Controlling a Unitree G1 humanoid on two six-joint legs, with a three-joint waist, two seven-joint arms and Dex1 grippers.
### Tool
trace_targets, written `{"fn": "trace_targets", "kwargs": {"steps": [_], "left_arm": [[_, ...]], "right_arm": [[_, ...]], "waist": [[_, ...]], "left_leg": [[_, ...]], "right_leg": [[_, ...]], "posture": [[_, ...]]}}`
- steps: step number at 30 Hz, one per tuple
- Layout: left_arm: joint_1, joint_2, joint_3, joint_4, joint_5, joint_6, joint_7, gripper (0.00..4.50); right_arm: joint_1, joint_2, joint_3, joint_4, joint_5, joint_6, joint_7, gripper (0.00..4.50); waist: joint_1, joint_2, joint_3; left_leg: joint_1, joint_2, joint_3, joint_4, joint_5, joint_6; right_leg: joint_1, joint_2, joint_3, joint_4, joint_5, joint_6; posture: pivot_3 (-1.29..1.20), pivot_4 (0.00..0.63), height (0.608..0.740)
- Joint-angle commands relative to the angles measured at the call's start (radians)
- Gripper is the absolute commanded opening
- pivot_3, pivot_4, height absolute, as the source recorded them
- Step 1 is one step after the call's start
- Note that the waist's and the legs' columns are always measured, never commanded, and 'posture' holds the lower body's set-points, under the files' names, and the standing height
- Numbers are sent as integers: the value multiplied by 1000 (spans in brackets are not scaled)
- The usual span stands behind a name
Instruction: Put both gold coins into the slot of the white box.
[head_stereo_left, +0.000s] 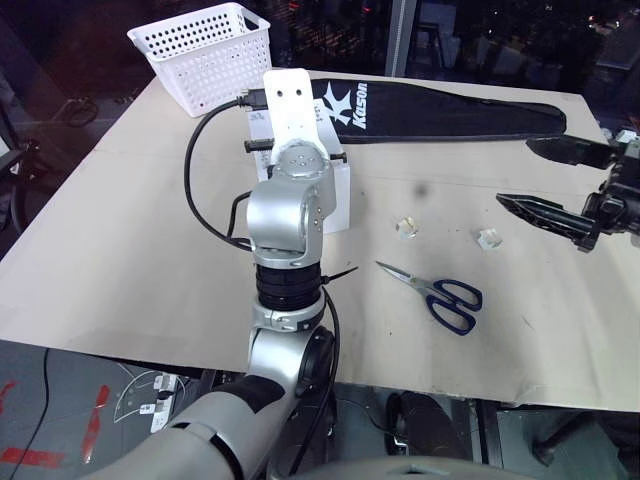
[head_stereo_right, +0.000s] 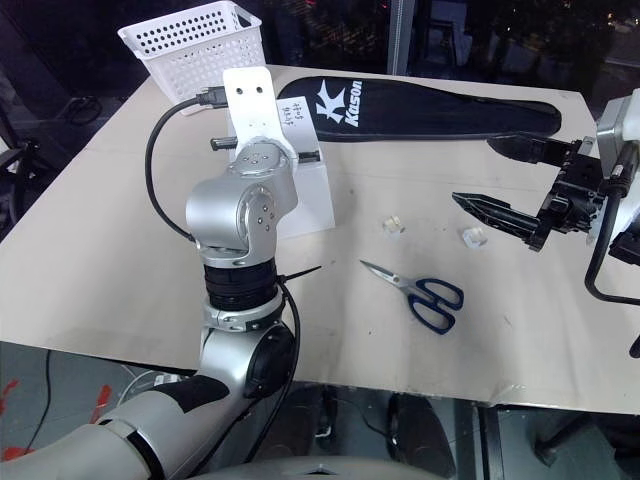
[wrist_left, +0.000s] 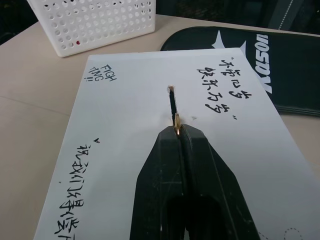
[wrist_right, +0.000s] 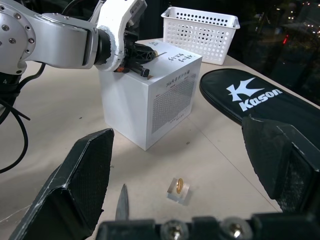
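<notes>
Pinched shut, the left gripper (wrist_left: 178, 131) holds a gold coin (wrist_left: 176, 123) on edge between its fingertips, right at the near end of the black slot (wrist_left: 172, 101) in the top of the white box (wrist_left: 125, 115). Handwriting flanks the slot. Off to the right, the right gripper (head_stereo_left: 530, 178) hovers over the table (head_stereo_left: 120, 250) with its fingers spread wide and nothing between them. Below it, a second gold coin (wrist_right: 179, 185) stands in a small clear block (wrist_right: 178, 190). Blue-handled scissors (head_stereo_left: 440, 293) lie nearby, with a white basket (head_stereo_left: 205, 50) and a black Kason case (head_stereo_left: 440, 110) behind the box.
</notes>
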Motion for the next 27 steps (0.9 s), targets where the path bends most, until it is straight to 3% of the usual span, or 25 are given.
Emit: {"fn": "trace_targets", "kwargs": {"steps": [1,4,6,8,14,19,21,25,27], "left_arm": [[-33,-46,12,-21,20,8,24,0],[-25,-48,14,-36,12,-20,21,898],[-18,-35,9,-60,0,-35,0,1858],[-5,-6,-5,-98,-20,-41,-50,1858],[93,237,-81,-264,-160,-105,-402,1858],[245,389,100,-382,-490,-224,-818,1858],[310,458,148,-427,-605,-209,-929,1858],[452,586,244,-494,-822,-187,-1092,1858],[534,661,250,-514,-844,-211,-1145,2723]], "right_arm": [[-12,-22,-32,-9,3,-12,5,4432],[-13,-24,-34,-6,3,-13,11,4500],[-11,-25,-37,-6,5,-14,16,4500],[-7,-23,-40,-9,7,-15,18,4500],[0,-14,-25,-3,4,-8,12,4500],[-41,50,161,-25,-69,57,-128,4500],[-78,115,219,-17,-40,113,-193,4500],[-129,207,364,20,-144,204,-337,4500],[-152,271,421,67,-200,222,-406,4246]], "waist": [[0,0,0],[1,0,0],[2,0,0],[2,0,0],[-4,1,0],[-9,1,0],[-17,1,0],[-24,1,0],[-24,1,0]], "left_leg": [[0,0,0,0,0,0],[0,0,0,0,0,0],[0,0,0,0,0,0],[0,0,0,0,0,0],[1,1,1,0,1,-3],[2,1,2,0,1,-3],[4,2,4,0,1,-3],[4,2,3,0,1,-3],[4,2,3,1,1,-3]], "right_leg": [[0,0,0,0,0,0],[0,0,0,0,0,0],[0,0,0,0,0,0],[0,0,0,0,0,0],[0,0,1,1,0,0],[1,-2,1,1,0,0],[1,-4,1,1,0,0],[1,-4,1,2,0,0],[1,-4,1,2,0,0]], "posture": [[0,150,740],[0,150,740],[0,150,740],[0,150,740],[0,150,740],[0,150,740],[0,150,740],[0,150,740],[0,150,740]]}}
